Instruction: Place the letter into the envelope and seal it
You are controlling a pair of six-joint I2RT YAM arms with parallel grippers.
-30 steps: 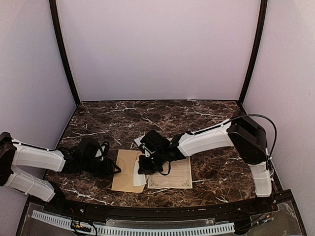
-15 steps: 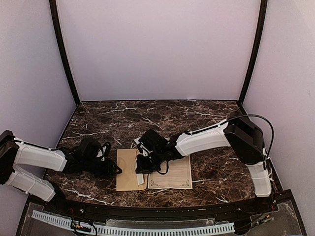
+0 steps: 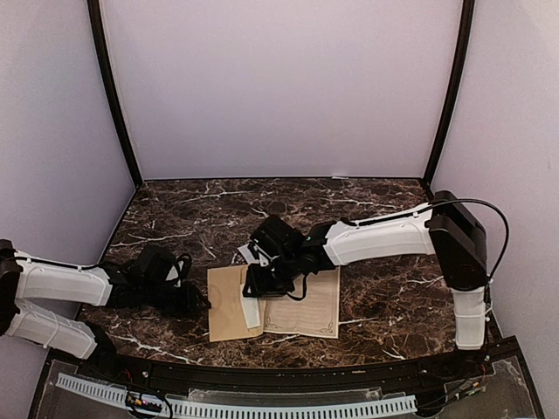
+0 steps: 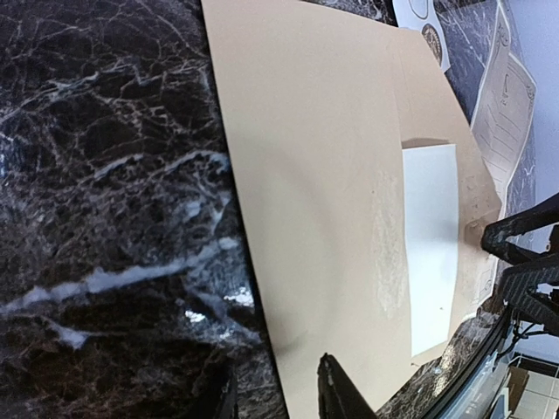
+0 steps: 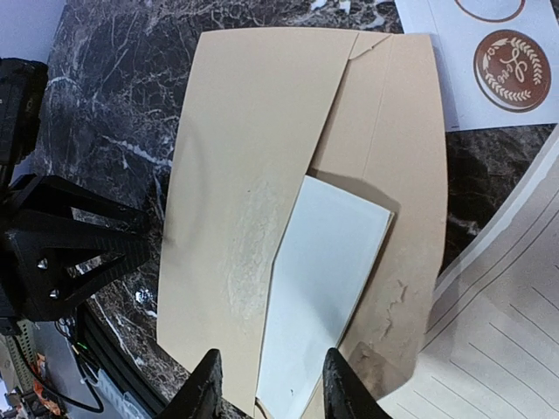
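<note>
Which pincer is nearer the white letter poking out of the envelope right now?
Right. The right pincer hangs open directly over the letter; the left pincer sits at the opposite long edge of the envelope, across its width from the letter.

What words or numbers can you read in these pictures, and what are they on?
Round brown seal on the sticker card: a curly sign inside a wreath, too small to read.
Ruled sheet: only lines, no words readable.
Envelope and white paper: no writing.
</note>
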